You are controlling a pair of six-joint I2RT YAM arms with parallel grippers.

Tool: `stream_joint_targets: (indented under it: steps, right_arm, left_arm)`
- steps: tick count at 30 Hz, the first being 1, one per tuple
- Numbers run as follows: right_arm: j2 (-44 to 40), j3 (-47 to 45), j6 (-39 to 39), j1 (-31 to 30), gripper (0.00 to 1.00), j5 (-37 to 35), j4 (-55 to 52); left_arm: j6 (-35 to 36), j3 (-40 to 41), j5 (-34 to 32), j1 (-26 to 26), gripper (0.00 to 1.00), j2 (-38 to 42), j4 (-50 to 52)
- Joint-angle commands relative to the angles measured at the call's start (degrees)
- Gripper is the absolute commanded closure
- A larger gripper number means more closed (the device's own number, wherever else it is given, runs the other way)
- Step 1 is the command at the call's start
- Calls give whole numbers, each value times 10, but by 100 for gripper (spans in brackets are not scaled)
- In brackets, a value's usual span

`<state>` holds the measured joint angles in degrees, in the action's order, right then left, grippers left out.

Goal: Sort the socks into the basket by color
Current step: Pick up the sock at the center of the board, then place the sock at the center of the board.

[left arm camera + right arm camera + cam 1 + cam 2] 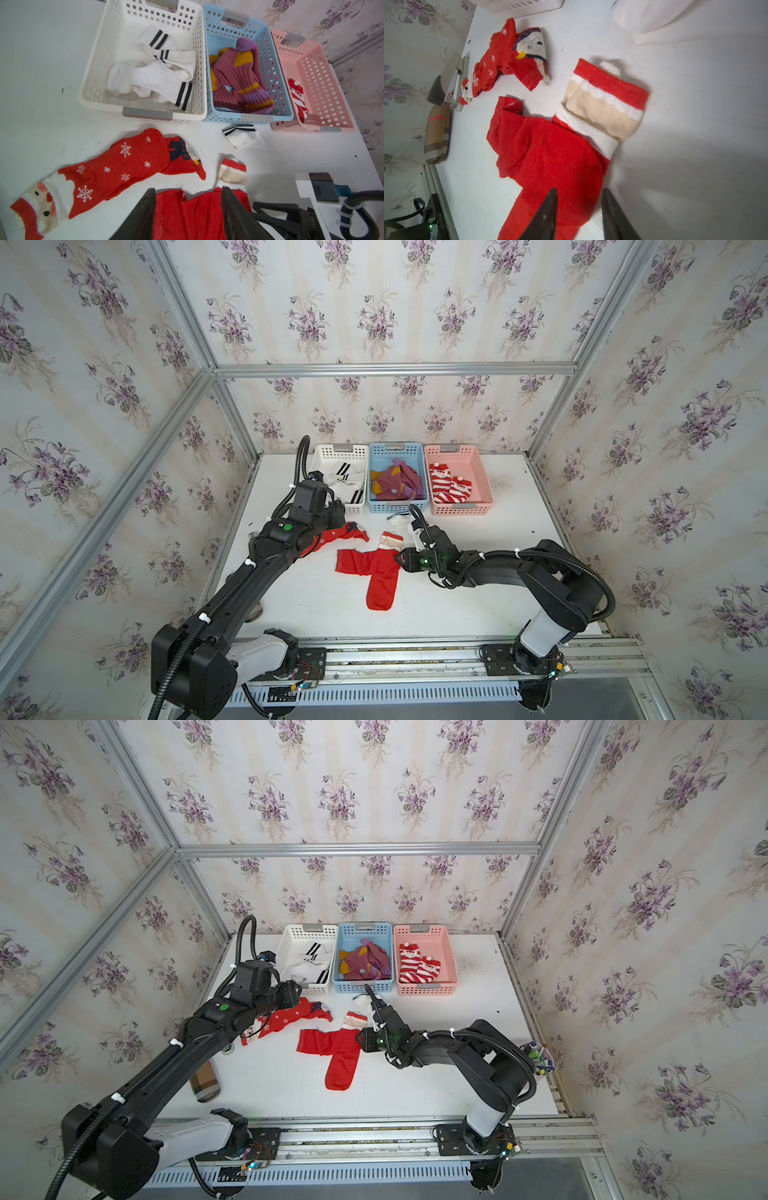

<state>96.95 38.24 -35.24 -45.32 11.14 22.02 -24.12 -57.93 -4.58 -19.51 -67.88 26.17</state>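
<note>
A plain red sock (380, 572) with a cream and white cuff lies flat mid-table. My right gripper (580, 207) stands open low over its right edge, one finger over the fabric. My left gripper (188, 207) hangs open, raised above the red snowflake sock. To the left lie a red snowflake Santa sock (108, 172) and a red penguin sock (182, 158). A small white sock with black stripes (398, 520) sits before the blue basket (395, 447). White socks fill the white basket (332, 450), maroon ones the blue, striped Santa ones the pink basket (484, 485).
A brown plaid case (205, 1083) lies at the table's left edge beside a metal tool (452, 72). A cup of pens (540, 1058) stands at the right edge behind my right arm. Wallpapered walls close three sides; a rail runs along the front.
</note>
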Motion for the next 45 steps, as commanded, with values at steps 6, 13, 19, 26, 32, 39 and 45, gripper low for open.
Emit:
stream_joint_targets:
  steps: [6,13,19,26,32,39,45]
  right_arm:
    - [21,7,-21,-7,67,0,22]
    - [16,13,-20,-9,84,-5,14]
    - [-40,15,-9,-9,100,-30,-14]
    - [-190,43,35,-9,99,-117,-120]
    - [-318,99,88,17,97,-182,-247]
    - [-367,177,154,37,95,-185,-339]
    - [-285,150,133,35,96,-54,-277]
  left_arm:
    - [-6,5,-12,0,47,11,9]
    - [-2,-1,-12,-1,47,16,14]
    - [0,-2,-16,-1,47,22,18]
    - [4,-3,-19,0,46,24,22]
    - [2,-2,-16,-1,46,23,18]
    - [-3,2,-5,0,46,23,12]
    - [-9,2,0,-1,46,21,9]
